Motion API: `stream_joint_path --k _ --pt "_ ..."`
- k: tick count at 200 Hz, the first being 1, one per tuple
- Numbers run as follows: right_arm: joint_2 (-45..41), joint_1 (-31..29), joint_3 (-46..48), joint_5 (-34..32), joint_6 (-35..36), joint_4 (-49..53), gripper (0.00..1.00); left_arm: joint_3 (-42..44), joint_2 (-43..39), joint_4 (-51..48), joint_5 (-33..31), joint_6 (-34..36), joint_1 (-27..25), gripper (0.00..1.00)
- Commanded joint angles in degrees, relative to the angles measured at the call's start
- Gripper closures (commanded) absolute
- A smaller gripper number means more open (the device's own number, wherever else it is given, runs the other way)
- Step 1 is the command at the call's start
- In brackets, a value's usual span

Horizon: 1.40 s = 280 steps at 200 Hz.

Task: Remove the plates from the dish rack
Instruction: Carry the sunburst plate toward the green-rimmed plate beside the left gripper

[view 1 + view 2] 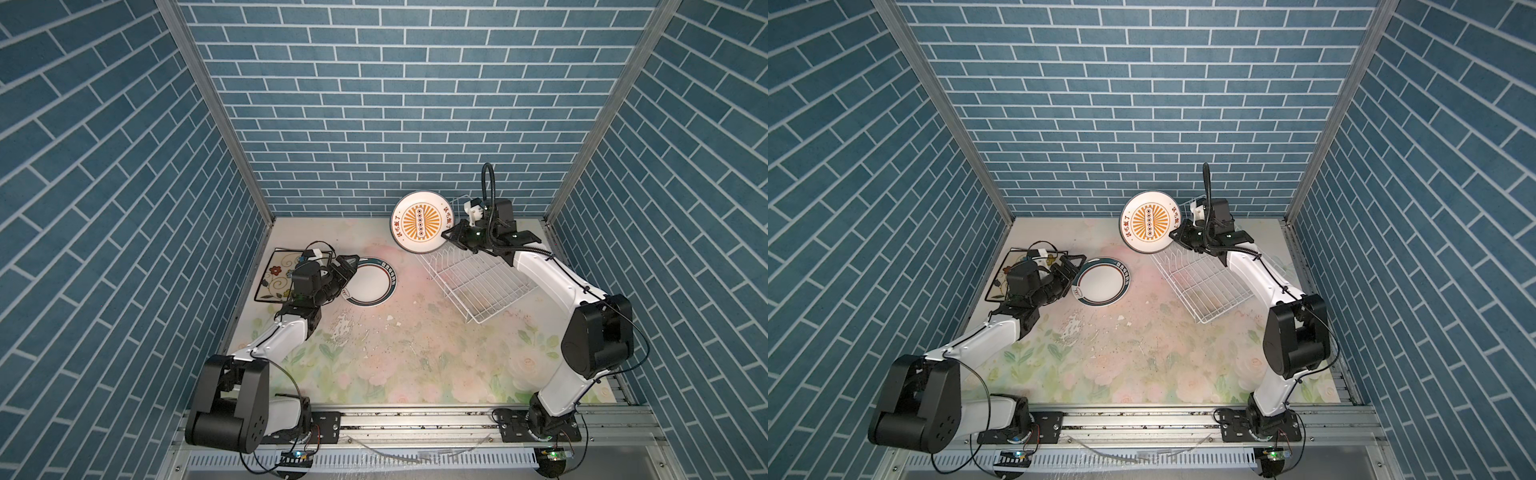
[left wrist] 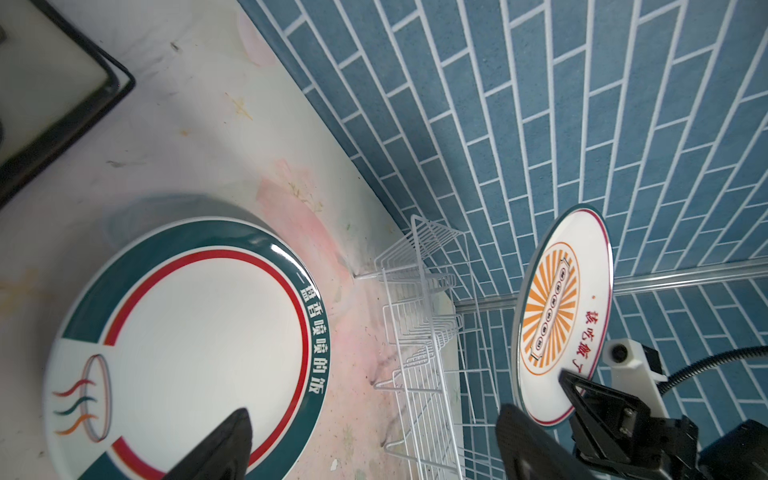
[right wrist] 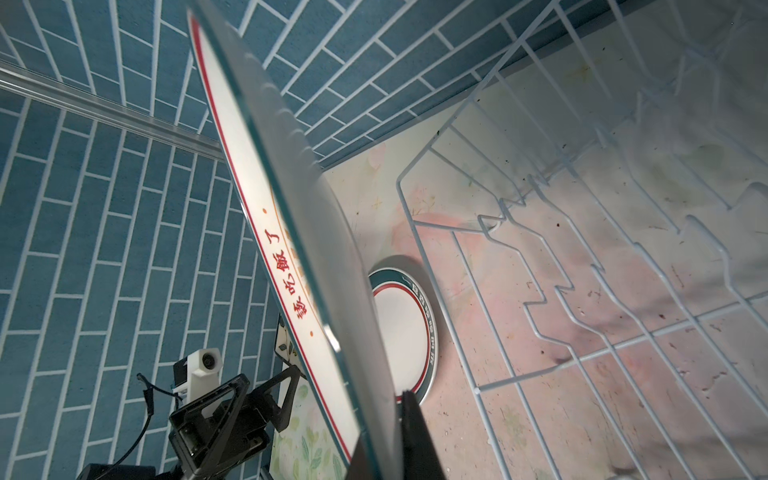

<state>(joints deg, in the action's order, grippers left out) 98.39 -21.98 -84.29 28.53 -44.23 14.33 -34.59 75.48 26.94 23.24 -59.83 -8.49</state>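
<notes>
We find the right gripper [image 1: 449,236] clamped on the rim of the sunburst plate [image 1: 419,223], held on edge above the far end of the dish rack [image 1: 482,291] with its face toward the left arm. The table [image 1: 407,270] between the rack and the green-rimmed plate [image 1: 372,286] lies to that gripper's left, so we judge the left arm best placed to take the plate from it and lay it down there. The left gripper [image 1: 345,274] hangs wide and empty over the green-rimmed plate, which lies flat beside the flowered square plate [image 1: 276,276]; both top views show the sunburst face whole, while the right wrist view shows it edge-on and the rack's prongs bare.
</notes>
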Motion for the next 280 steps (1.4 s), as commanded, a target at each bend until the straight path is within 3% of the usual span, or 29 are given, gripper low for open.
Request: stream_joint_path --k 1,77,130,192,251,280 --pt "0.0 -1.2 1.3 3.7 -2.3 -4.2 1.0 -0.2 2.1 7.7 4.3 -1.4 0.1 0.08" --pt "1.5 -6.9 3.4 2.5 -1.7 -2.6 1.0 -1.3 6.2 12.8 6.6 -3.0 -1.7 0.11" --pt "3.1 -8.2 3.2 5.7 -0.9 -1.2 1.0 -1.7 7.3 13.4 7.8 -2.9 -2.1 0.15" --pt "4.5 -8.9 2.3 8.9 -0.3 -0.7 1.0 -1.4 9.1 16.6 9.1 -6.3 -2.1 0.37" --pt "5.3 -9.2 2.0 11.2 -0.5 -0.6 1.0 -1.5 10.9 19.0 9.9 -7.9 -2.1 0.51" --pt "5.8 -9.3 1.9 12.4 -0.6 -0.7 1.0 -1.2 11.6 20.6 10.2 -8.7 -2.1 0.68"
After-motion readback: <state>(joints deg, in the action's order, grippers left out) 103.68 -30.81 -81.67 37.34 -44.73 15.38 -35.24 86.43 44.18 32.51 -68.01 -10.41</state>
